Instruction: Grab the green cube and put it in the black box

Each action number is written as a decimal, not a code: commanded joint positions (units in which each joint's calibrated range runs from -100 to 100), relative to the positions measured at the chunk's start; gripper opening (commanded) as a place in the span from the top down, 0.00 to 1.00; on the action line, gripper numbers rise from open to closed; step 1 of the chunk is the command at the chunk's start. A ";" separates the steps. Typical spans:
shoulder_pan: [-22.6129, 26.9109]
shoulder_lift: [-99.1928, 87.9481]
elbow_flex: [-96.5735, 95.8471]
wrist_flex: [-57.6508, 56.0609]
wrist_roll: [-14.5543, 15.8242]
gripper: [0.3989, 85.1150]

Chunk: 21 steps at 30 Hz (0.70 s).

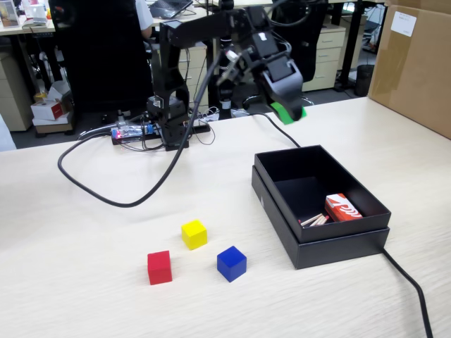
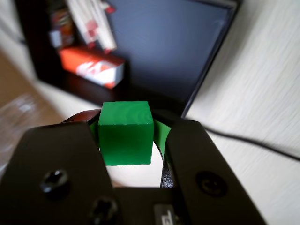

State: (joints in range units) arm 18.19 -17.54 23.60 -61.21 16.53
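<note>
Black hobby arm with green-tipped gripper

The arm (image 1: pixel 211 32) is built of matte-black blocky links on a black upright base (image 1: pixel 168 116) near the tabletop's far edge, where a small board shows red and blue lights. A thick black cable (image 1: pixel 106 193) loops from the base across the tabletop, and thinner black wires run along the upper links. The gripper (image 1: pixel 287 113) is black with bright-green pads at its tips; in the wrist view its two broad black jaw bodies each show a dark recessed screw (image 2: pixel 55 180), green lining their inner faces.
</note>
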 commanded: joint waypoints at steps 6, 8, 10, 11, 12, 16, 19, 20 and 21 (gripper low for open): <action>-0.49 10.25 2.42 3.28 -0.05 0.97; -0.73 12.32 1.06 4.15 -0.24 0.97; -0.83 13.47 -0.02 4.84 -0.34 0.97; -0.98 14.38 -1.29 5.53 -0.34 0.97; -1.03 14.84 -2.38 6.39 -0.34 0.97; -1.61 17.71 -8.55 10.97 -0.34 0.97; -1.71 18.06 -9.73 11.92 -0.34 0.97; -1.71 18.17 -9.73 11.92 -0.34 0.97; -1.71 18.29 -9.73 11.92 -0.34 0.97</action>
State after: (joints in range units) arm 16.48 2.14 11.82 -50.29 16.43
